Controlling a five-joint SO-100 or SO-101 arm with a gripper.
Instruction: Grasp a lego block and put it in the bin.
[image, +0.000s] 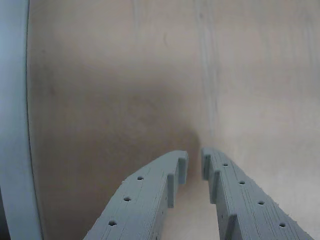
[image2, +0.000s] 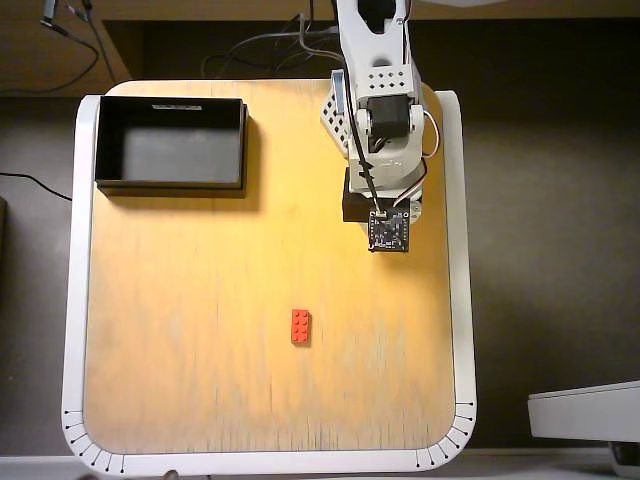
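The red lego block (image2: 300, 326) lies flat on the wooden table, in the lower middle of the overhead view. The black bin (image2: 100, 145) stands at the table's far left corner and holds nothing. The arm (image2: 378, 120) is folded at the far right of the table, well away from both. The overhead view hides the gripper under the wrist camera board. In the wrist view my gripper (image: 194, 159) hangs over bare wood with its grey fingers (image: 150, 190) drawn together to a narrow slit, nothing between them. Block and bin are out of the wrist view.
The wooden tabletop (image2: 200, 300) has a raised white rim (image2: 465, 300), which also shows along the left of the wrist view (image: 12, 125). Cables (image2: 250, 60) lie behind the table. A white object (image2: 585, 410) sits off the table at lower right.
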